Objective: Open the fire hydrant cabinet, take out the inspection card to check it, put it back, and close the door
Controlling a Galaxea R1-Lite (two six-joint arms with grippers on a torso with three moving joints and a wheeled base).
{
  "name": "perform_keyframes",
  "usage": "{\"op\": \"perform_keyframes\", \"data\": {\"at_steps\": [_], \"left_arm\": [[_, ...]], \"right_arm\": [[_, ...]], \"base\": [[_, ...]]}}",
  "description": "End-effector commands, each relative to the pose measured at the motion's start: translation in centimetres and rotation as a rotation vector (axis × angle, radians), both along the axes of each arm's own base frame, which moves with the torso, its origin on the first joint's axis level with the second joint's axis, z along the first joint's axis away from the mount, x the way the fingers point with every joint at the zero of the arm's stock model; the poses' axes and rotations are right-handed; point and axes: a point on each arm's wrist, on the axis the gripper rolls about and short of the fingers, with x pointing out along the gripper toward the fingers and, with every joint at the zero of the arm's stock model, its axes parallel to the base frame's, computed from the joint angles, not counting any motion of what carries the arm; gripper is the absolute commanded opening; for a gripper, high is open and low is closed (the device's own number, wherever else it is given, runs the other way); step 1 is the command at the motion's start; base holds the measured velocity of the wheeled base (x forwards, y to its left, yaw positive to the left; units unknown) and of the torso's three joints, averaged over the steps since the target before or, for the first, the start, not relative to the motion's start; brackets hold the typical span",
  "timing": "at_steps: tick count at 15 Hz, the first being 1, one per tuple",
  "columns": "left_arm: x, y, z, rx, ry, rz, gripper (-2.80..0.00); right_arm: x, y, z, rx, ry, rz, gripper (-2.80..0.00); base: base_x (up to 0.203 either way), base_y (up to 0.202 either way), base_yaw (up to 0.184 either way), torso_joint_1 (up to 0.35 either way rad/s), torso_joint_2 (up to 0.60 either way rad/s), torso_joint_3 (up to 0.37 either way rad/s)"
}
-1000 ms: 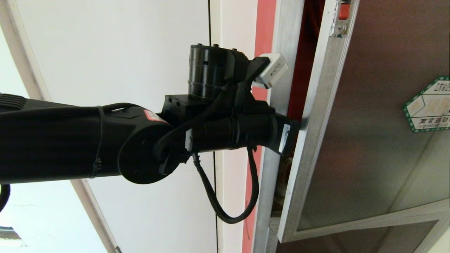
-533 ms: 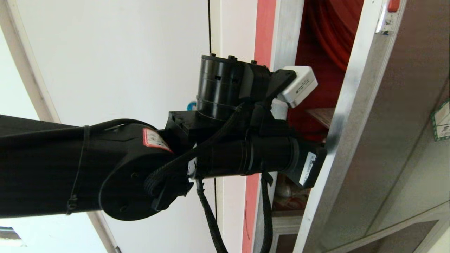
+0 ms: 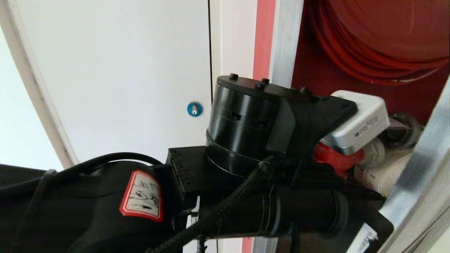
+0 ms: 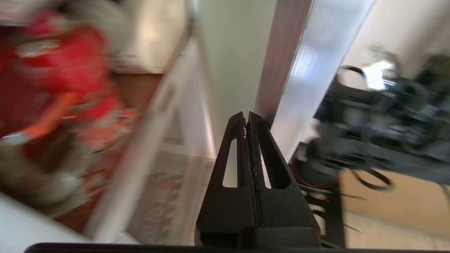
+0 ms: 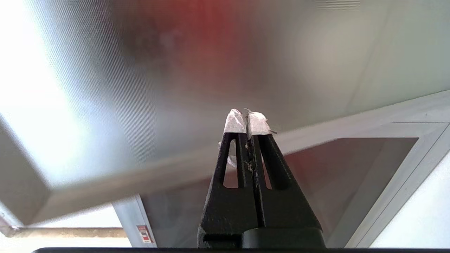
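Left gripper [image 4: 247,117] is showing in its wrist view with both fingers pressed flat together, nothing lying between them. Its tips are standing just beside the silver frame edge of the door [image 4: 299,80], which is running diagonally past them; whether the tips are touching that edge cannot be told from the blurred view. In the head view the left arm [image 3: 246,147] is filling the lower half of the scene, reaching toward the opening of the fire hydrant cabinet [image 3: 284,49], and the gripper itself is hidden behind the wrist housing.

Door position: the panel is standing swung out from the cabinet, its aluminium frame [image 3: 418,182] crossing the right edge of the head view. Behind the arm the red hose reel [image 3: 379,38], a red valve part [image 3: 334,158] and the white rolled hose [image 3: 379,172] are showing inside the cabinet. The inspection card cannot be made out in any view.

Right gripper [image 5: 247,121] is hanging clenched, white-wrapped tips meeting and gripping nothing, close in front of a dark glass panel [image 5: 211,63] in a silver frame. A white panel door [image 3: 123,70] with a blue round lock [image 3: 194,109] is standing to the left of the cabinet.
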Motion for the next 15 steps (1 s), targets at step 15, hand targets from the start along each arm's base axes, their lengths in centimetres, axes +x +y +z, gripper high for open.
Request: {"op": "perform_keyframes", "data": {"at_steps": [15], "left_arm": [[-4.5, -3.0, -1.2, 0.025, 0.034, -0.148, -2.80]], "right_arm": [[0.0, 0.0, 0.0, 0.000, 0.001, 0.000, -2.80]], "base": [[0.000, 0.000, 0.000, 0.000, 0.00, 0.000]]}}
